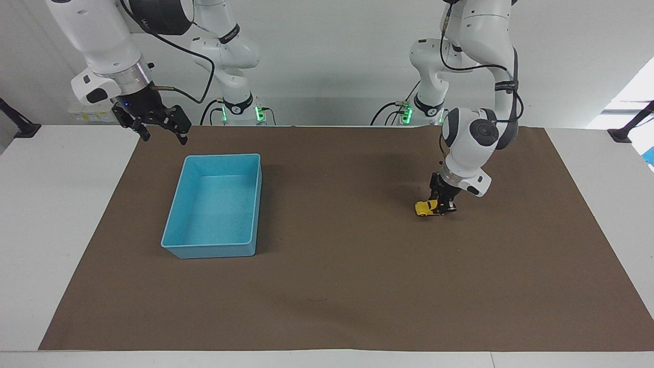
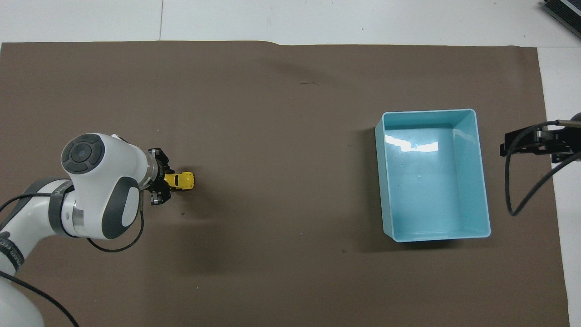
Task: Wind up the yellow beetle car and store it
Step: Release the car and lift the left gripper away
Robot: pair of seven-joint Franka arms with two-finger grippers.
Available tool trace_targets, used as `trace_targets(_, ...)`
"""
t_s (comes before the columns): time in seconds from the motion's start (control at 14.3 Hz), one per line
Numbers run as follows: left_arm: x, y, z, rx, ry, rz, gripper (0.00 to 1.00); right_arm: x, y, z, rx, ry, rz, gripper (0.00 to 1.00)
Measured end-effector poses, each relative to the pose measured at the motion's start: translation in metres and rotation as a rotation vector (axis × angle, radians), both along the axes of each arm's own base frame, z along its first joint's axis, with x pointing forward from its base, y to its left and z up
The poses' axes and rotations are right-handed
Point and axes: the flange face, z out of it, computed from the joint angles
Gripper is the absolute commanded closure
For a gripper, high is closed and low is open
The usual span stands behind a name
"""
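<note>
Our right gripper (image 1: 162,129) waits up in the air, over the edge of the brown mat (image 1: 332,286) at the right arm's end of the table. Its fingers are spread apart and it holds nothing.

Next comes the blue bin (image 1: 209,251). It sits flat on the mat, and there is nothing in it. This is where we think the car should go at the end.

Then there is a long bare bit of mat.

Last comes the yellow beetle car (image 1: 425,208). It is down on the mat, toward the left arm's end of the table and well apart from the bin. Our left gripper (image 1: 443,206) reaches down from above and its fingers squeeze the back part of the car. The round front end sticks out toward the bin.

We think we are winding the car up now. To do it well, we should press down a little so the wheels roll on the mat and do not slide. We should pull it straight back, not crooked. We must hold tight as we pull, because a wound-up car wants to zoom off. Then we should let go of it here on the mat, so it rolls off toward the bin.
</note>
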Motion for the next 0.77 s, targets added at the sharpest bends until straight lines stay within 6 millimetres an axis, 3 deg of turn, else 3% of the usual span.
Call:
trace_targets(0.14,0.000,0.000,0.000,0.000,0.001,0.001,0.08,0.000,0.000,0.000,0.000,0.000,0.000,0.00)
trace_targets(0.21,0.000,0.001,-0.001,0.001,0.001,0.002,0.00,0.000,0.000,0.000,0.000,0.000,0.000,0.00)
trace_targets(0.42,0.003,0.001,-0.004,0.005,0.022,0.002,0.00,0.000,0.000,0.000,0.000,-0.001,0.000,0.00)
trace_targets(0.77,0.013,-0.003,0.015,0.007,0.053,-0.004,0.00,0.000,0.000,0.000,0.000,-0.001,0.000,0.00)
